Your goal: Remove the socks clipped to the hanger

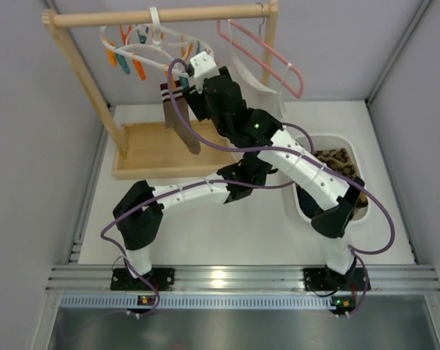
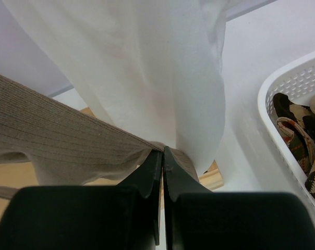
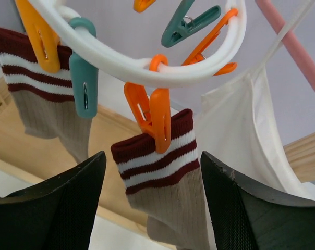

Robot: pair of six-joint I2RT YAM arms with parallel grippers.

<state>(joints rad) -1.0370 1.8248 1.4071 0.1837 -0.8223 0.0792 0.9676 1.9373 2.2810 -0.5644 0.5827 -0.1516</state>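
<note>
The white ring hanger (image 1: pixel 156 48) hangs from a wooden rail, with orange and teal clothespins on it. Two tan socks (image 1: pixel 179 117) with maroon-and-white striped cuffs hang from it. My right gripper (image 3: pixel 153 156) is open, its jaws on either side of one sock's cuff (image 3: pixel 160 164), just below the orange clothespin (image 3: pixel 153 117) that clips it to the ring (image 3: pixel 147 65). The other sock (image 3: pixel 35 88) hangs to the left. My left gripper (image 2: pixel 161 154) is shut on the lower end of a tan ribbed sock (image 2: pixel 58 138). In the top view it is hidden under the right arm.
A white cloth (image 2: pixel 147 67) hangs on a pink wire hanger (image 1: pixel 278 62) to the right of the socks. A white basket (image 1: pixel 349 148) at the right holds several patterned socks (image 2: pixel 298 140). The rack's wooden tray base (image 1: pixel 147 153) lies below the hanger.
</note>
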